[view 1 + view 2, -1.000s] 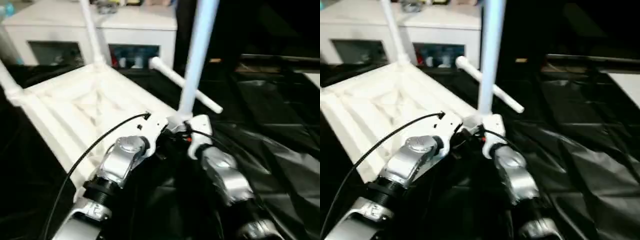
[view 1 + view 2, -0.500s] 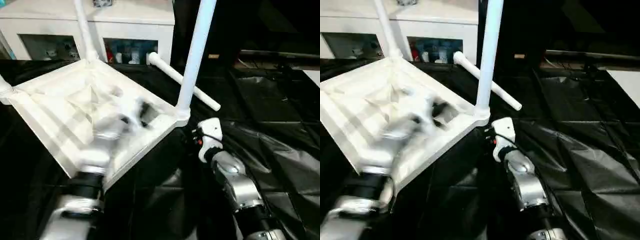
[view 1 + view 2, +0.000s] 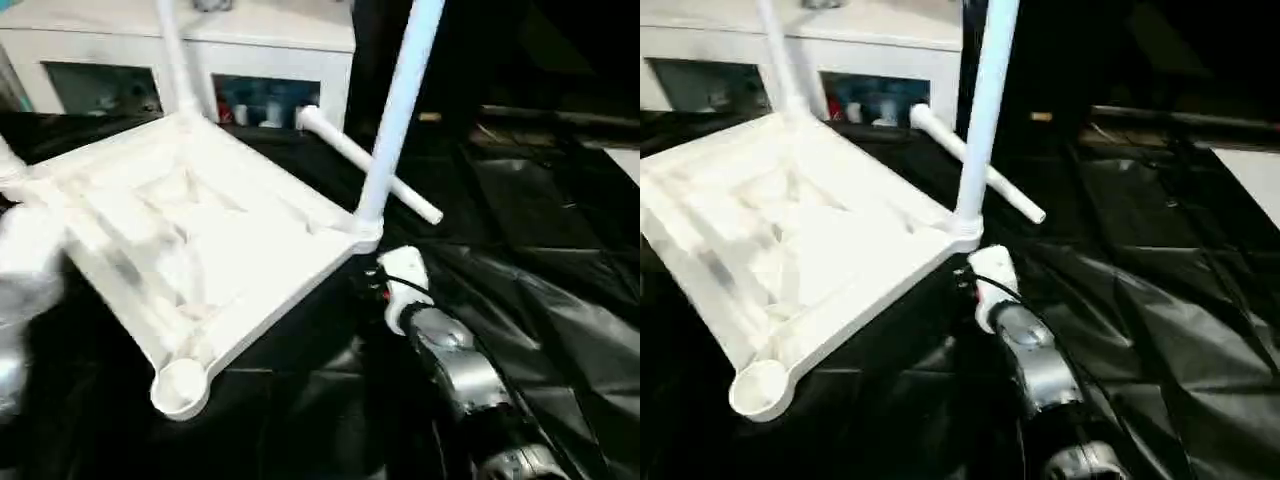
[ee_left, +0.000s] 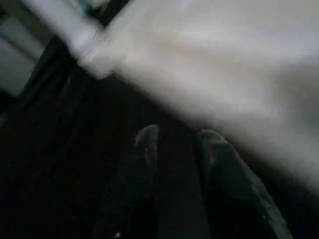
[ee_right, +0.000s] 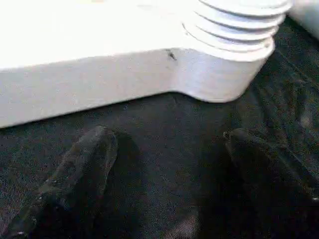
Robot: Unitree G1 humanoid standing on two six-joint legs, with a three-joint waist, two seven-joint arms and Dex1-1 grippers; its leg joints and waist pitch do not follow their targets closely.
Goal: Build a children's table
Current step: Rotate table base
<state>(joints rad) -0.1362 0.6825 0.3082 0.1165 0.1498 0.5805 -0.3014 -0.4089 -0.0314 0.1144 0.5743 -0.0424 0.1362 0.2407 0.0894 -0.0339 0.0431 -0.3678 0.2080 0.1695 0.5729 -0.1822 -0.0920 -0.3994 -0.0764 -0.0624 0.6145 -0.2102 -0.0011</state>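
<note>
Tabletop [image 3: 210,250] lies upside down on a black sheet [image 3: 540,300], ribbed underside up, tilted so one empty round corner socket [image 3: 180,385] sits nearest the camera. Three legs stand in the other sockets: one [image 3: 395,110] at the corner by the right arm, one [image 3: 175,55] at the far corner, and one stub [image 3: 8,165] at the left edge. A fourth leg [image 3: 365,165] lies loose on the sheet just behind the tabletop. A white cabinet [image 3: 180,60] with glass doors stands beyond.

The head views show the right forearm [image 3: 455,375] reaching in, its white wrist just below the legged corner. At the left edge, a pale blur [image 3: 25,290] beside the tabletop is likely the left arm, too smeared to be sure.

The right wrist view gives what the head views cannot: the right end effector [image 5: 169,169] has its two black fingers [image 5: 84,164] spread wide, holding nothing, hovering over the sheet just short of the tabletop's rim and the ringed socket corner [image 5: 234,50]. The left wrist view shows the left end effector [image 4: 177,144] with fingertips [image 4: 147,144] apart by a narrow gap, empty, below the tabletop's blurred edge and near a leg's base [image 4: 75,35].

No readable writing or labels appear.
</note>
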